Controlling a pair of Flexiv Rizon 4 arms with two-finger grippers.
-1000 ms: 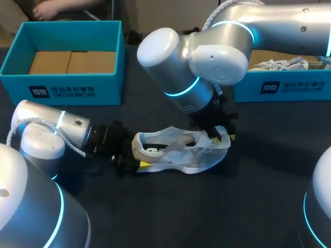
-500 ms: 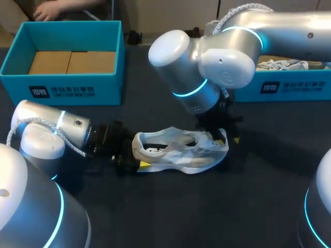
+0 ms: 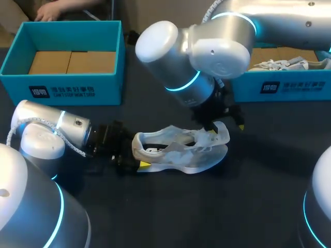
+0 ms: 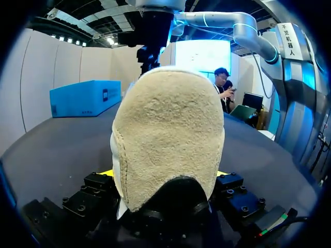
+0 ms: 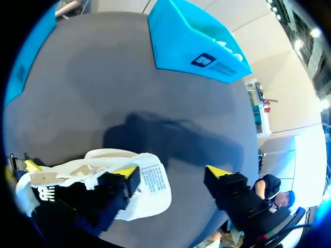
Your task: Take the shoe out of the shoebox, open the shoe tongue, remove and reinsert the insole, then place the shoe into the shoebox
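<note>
A white shoe sits upright on the dark table, toe toward the right. My left gripper is shut on its heel, and the tan heel fills the space between the fingers of that gripper. My right gripper hangs open just above the toe end. The raised white tongue with its label lies against one finger of the right gripper, with nothing held between the two fingers. The insole is not visible apart from the shoe.
A teal shoebox with cardboard inside stands at the back left. A second teal shoebox at the back right holds another white shoe. My right arm's big elbow hangs over the table's middle.
My right gripper has opened, let go of the tongue and risen a little above the toe end. The tongue now stands up. The left gripper and the shoe's heel have stayed put.
</note>
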